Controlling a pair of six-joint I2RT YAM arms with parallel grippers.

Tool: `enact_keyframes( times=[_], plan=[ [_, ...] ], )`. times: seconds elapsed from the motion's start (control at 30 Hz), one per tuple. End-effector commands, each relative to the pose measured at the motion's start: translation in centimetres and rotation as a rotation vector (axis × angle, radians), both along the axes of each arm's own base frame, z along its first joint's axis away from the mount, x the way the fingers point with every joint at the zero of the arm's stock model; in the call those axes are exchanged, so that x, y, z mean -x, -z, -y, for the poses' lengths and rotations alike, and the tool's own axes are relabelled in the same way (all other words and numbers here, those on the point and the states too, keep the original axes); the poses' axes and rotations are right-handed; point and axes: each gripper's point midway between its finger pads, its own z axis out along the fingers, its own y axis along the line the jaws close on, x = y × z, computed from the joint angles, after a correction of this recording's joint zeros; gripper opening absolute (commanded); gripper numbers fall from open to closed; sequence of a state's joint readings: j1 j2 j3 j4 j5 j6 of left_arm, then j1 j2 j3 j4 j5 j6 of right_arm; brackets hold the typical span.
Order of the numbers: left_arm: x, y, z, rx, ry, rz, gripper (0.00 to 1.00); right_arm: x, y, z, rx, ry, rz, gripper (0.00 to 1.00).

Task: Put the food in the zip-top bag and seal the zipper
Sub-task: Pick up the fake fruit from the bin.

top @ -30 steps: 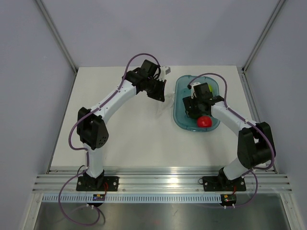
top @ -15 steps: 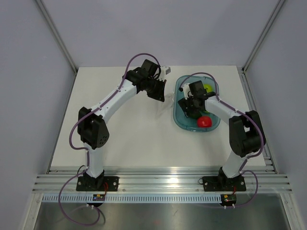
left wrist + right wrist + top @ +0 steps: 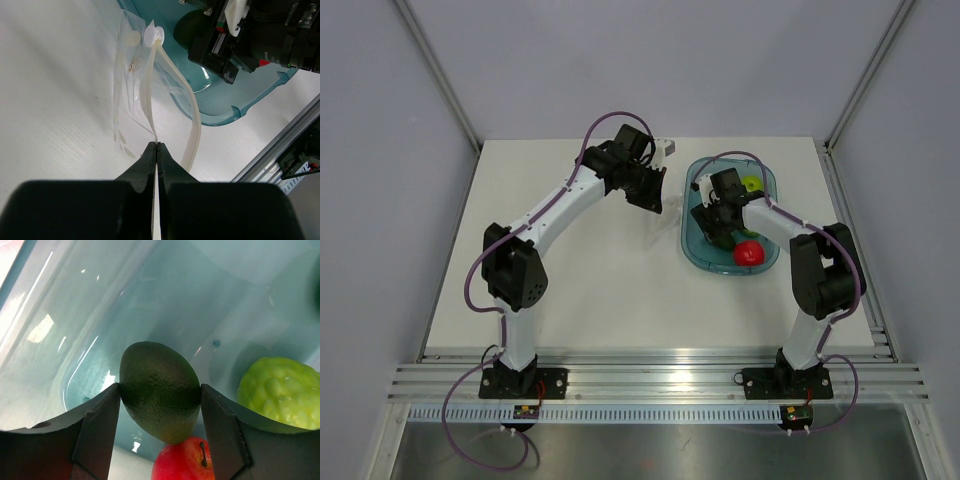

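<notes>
Avocado (image 3: 160, 387) is grasped: my right end effector (image 3: 160, 400) has just closed on it in the teal tray (image 3: 150, 295), while my left end effector (image 3: 156, 146) clenches the zip-top bag (image 3: 129, 75) for loading.

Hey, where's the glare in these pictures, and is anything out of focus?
Right wrist view: white glare streaks on the teal tray wall, food sharp. Left wrist view: left end effector blurred up close, zip-top bag crisp. Top external view: even light, soft shadows on the table.
</notes>
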State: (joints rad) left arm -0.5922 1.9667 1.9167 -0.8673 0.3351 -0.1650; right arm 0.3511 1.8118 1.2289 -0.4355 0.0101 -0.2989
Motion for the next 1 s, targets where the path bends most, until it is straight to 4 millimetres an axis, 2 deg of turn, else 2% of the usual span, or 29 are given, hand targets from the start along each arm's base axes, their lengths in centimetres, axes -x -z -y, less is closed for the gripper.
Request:
enact_keyframes(
  times=[0.0, 0.07, 0.13, 0.17, 0.23, 0.3, 0.33, 0.37, 0.4, 0.43, 0.5, 0.53, 0.57, 0.6, 0.63, 0.67, 0.7, 0.77, 0.8, 0.87, 0.93, 0.97],
  plan=[
    [-1.0, -1.9, 0.1, 0.026, -0.003, 0.065, 0.00, -0.7, -0.2, 0.1, 0.002, 0.031, 0.009, 0.69],
    [-1.0, -1.8, 0.0, 0.024, -0.003, 0.064, 0.00, -0.8, -0.2, 0.2, -0.009, 0.052, -0.001, 0.63],
    [-1.0, -1.8, 0.1, 0.027, -0.003, 0.064, 0.00, -1.2, -1.0, 0.4, -0.049, 0.092, 0.009, 0.53],
    [-1.0, -1.6, 0.1, 0.027, -0.003, 0.061, 0.00, -1.8, -2.5, 0.3, -0.082, 0.109, 0.057, 0.52],
    [-1.0, -1.6, 0.1, 0.027, -0.002, 0.059, 0.00, -1.6, -4.0, -0.1, -0.153, 0.143, 0.098, 0.49],
    [-1.0, -1.6, 0.2, 0.029, -0.003, 0.060, 0.00, -2.5, -8.0, -0.2, -0.227, 0.175, 0.234, 0.49],
    [-1.0, -1.7, 0.2, 0.034, -0.003, 0.059, 0.00, -2.0, -8.2, -0.1, -0.259, 0.207, 0.246, 0.49],
    [-1.0, -1.7, 0.2, 0.034, -0.002, 0.057, 0.00, -1.9, -10.5, -0.3, -0.302, 0.216, 0.306, 0.49],
    [-1.0, -1.6, 0.2, 0.035, -0.001, 0.057, 0.00, -2.2, -11.9, -0.5, -0.342, 0.225, 0.358, 0.49],
    [-0.9, -1.6, 0.2, 0.037, 0.001, 0.055, 0.00, -1.7, -12.0, -0.7, -0.394, 0.259, 0.359, 0.48],
    [-0.9, -1.7, 0.3, 0.038, 0.002, 0.055, 0.00, -1.8, -15.9, -1.2, -0.510, 0.266, 0.480, 0.48],
    [-1.0, -1.7, 0.3, 0.039, 0.002, 0.056, 0.00, -1.2, -15.7, -1.4, -0.565, 0.286, 0.491, 0.48],
    [-0.9, -1.7, 0.3, 0.039, 0.003, 0.054, 0.00, -1.2, -18.8, -1.8, -0.652, 0.270, 0.590, 0.47],
    [-0.9, -1.7, 0.2, 0.040, 0.004, 0.054, 0.00, -0.5, -18.4, -2.3, -0.704, 0.264, 0.584, 0.48],
    [-0.8, -1.6, 0.2, 0.041, 0.006, 0.050, 0.00, -0.2, -19.2, -2.6, -0.744, 0.255, 0.608, 0.48],
    [-0.8, -1.6, 0.3, 0.042, 0.006, 0.051, 0.00, -0.1, -21.3, -2.8, -0.800, 0.235, 0.679, 0.48],
    [-0.8, -1.7, 0.3, 0.043, 0.007, 0.051, 0.00, 0.3, -21.1, -3.1, -0.827, 0.244, 0.681, 0.48],
    [-0.9, -1.7, 0.3, 0.045, 0.005, 0.050, 0.00, 0.8, -23.2, -3.9, -0.904, 0.217, 0.750, 0.48],
    [-0.8, -1.7, 0.3, 0.045, 0.006, 0.048, 0.00, 1.0, -23.1, -4.1, -0.929, 0.227, 0.756, 0.48],
    [-0.9, -1.7, 0.3, 0.049, 0.003, 0.046, 0.00, 1.7, -24.7, -5.5, -0.983, 0.190, 0.805, 0.48],
    [-0.9, -1.7, 0.5, 0.057, 0.004, 0.036, 0.00, 2.2, -24.9, -6.6, -0.990, 0.183, 0.829, 0.49],
    [-1.0, -1.5, 0.6, 0.057, 0.002, 0.031, 0.00, 2.3, -25.7, -6.8, -1.010, 0.178, 0.857, 0.49]
  ],
)
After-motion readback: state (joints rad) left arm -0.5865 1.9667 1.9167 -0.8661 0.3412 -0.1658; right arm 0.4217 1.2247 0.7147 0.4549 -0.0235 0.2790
